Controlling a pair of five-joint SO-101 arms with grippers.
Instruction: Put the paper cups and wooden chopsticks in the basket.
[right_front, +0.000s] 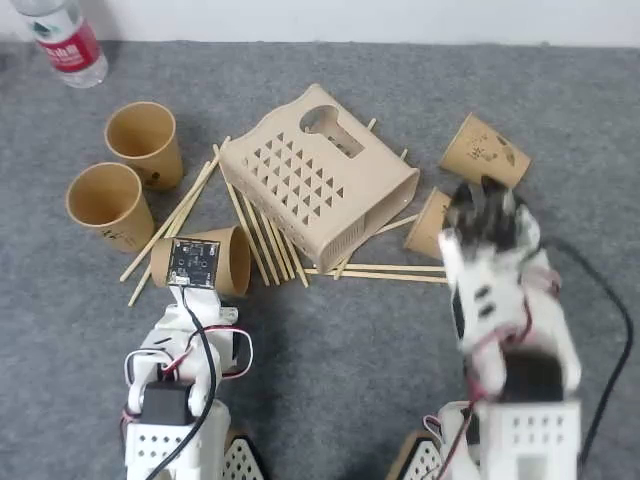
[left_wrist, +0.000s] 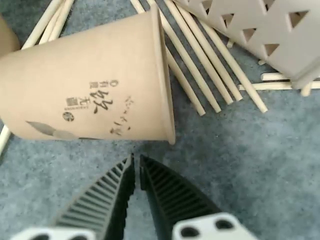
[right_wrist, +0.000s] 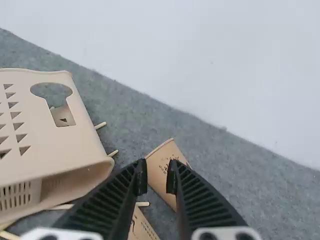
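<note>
The beige plastic basket (right_front: 320, 180) lies tipped on its side mid-table, over several wooden chopsticks (right_front: 262, 238). One paper cup (left_wrist: 95, 85) lies on its side just beyond my left gripper (left_wrist: 136, 162), which is shut and empty over the carpet. Two more cups (right_front: 145, 140) (right_front: 108, 205) stand upright at the left. Two others (right_front: 485, 150) (right_front: 430, 225) lie at the right. My right gripper (right_wrist: 156, 176) hangs raised above those two, its jaws a narrow gap apart and empty, with a cup (right_wrist: 162, 162) behind the gap.
A plastic bottle (right_front: 68, 40) with a red label stands at the far left corner. Chopsticks (right_front: 385, 270) run along the carpet in front of the basket, others (right_front: 175, 215) lie beside the left cups. A white wall (right_wrist: 200, 60) backs the table.
</note>
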